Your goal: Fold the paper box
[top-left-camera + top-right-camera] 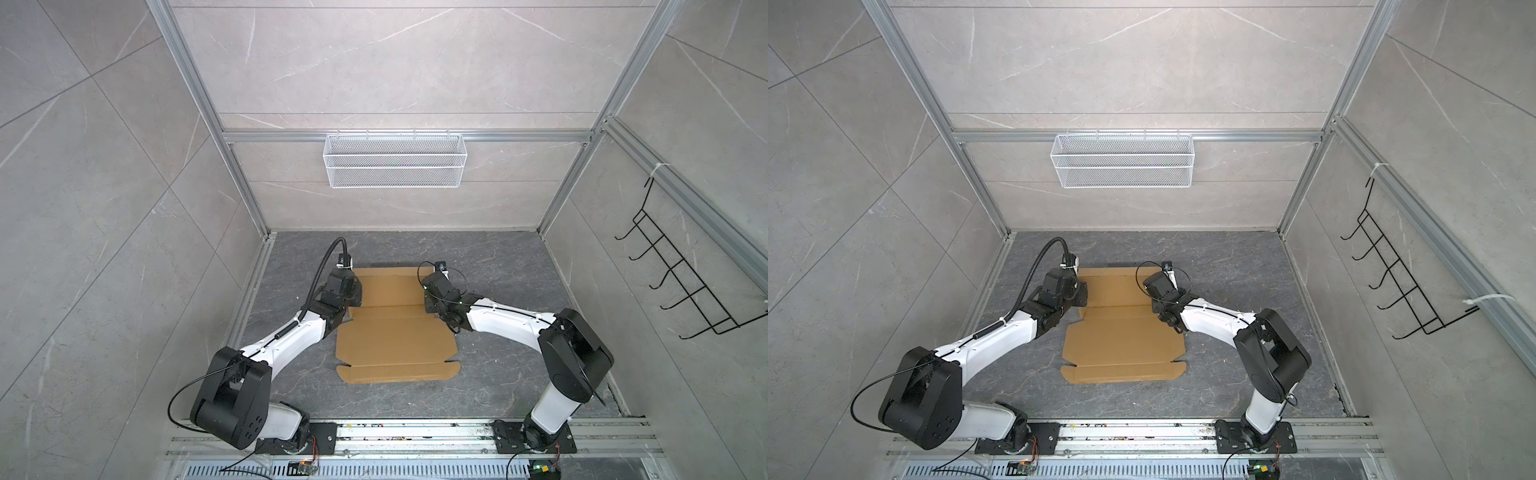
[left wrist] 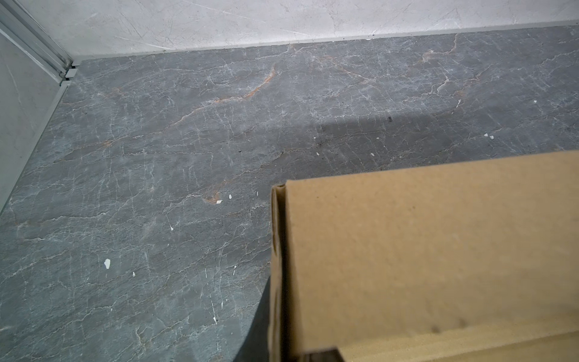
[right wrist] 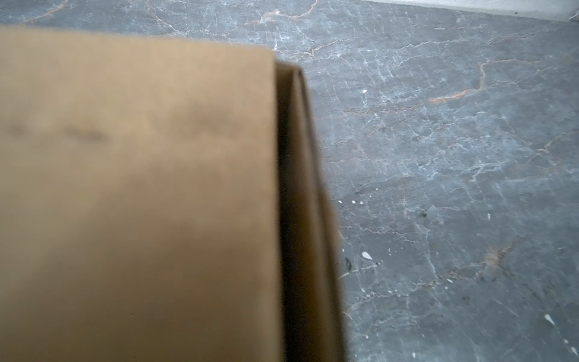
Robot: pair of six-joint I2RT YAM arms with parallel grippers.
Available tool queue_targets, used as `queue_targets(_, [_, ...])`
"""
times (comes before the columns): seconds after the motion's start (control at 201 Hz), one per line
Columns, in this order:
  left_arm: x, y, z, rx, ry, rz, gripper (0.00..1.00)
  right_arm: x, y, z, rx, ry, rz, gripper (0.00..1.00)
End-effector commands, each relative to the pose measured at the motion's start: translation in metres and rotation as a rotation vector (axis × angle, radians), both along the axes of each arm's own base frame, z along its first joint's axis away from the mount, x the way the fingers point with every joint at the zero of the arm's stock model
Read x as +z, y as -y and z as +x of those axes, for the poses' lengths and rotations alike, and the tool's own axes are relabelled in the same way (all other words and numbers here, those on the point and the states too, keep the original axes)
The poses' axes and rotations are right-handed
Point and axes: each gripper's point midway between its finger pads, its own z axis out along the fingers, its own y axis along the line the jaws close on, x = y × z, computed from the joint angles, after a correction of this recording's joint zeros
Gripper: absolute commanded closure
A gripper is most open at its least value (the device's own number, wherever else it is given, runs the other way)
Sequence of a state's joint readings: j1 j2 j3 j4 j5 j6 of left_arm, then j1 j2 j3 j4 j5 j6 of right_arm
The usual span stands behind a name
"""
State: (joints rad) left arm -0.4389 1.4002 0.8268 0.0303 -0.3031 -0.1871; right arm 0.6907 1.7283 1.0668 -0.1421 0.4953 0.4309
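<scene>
Cardboard, plain brown and matte, makes up the paper box [image 1: 395,340]. It is spread mostly flat in the middle of the dark, veined stone tabletop [image 1: 498,257], with its creases and notched tabs showing. The left claw [image 1: 354,291] is pinched closed on the far panel's left edge, where the left wrist view shows the cardboard doubled over. The right claw [image 1: 428,296] sits at the opposite edge. Its fingers are hidden, so I cannot tell how wide it stands.
</scene>
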Motion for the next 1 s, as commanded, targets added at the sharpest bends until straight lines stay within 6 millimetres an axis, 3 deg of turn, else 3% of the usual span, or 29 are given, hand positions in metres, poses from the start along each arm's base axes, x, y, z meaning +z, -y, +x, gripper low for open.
queue_targets(0.0, [0.017, 0.003, 0.008, 0.009, 0.051, -0.043, 0.91, -0.005, 0.019, -0.002, -0.058, -0.019, -0.096, 0.88])
queue_targets(0.139, [0.017, 0.003, 0.008, 0.008, 0.051, -0.037, 0.91, 0.0, 0.004, -0.005, 0.007, -0.027, -0.021, 0.79])
queue_targets(0.294, [0.017, 0.004, 0.007, -0.005, 0.039, -0.027, 0.91, 0.015, -0.02, -0.013, 0.117, -0.029, 0.111, 0.57])
queue_targets(0.562, [0.012, -0.001, 0.003, -0.044, -0.094, 0.004, 0.92, 0.065, -0.036, -0.029, 0.279, 0.008, 0.21, 0.38])
queue_targets(0.851, [0.004, 0.0, -0.007, -0.184, -0.331, 0.01, 0.93, 0.136, -0.018, -0.025, 0.305, 0.064, 0.463, 0.36])
queue_targets(0.99, [-0.001, -0.002, -0.015, -0.239, -0.44, 0.081, 0.92, 0.136, 0.002, -0.001, 0.223, 0.016, 0.549, 0.37])
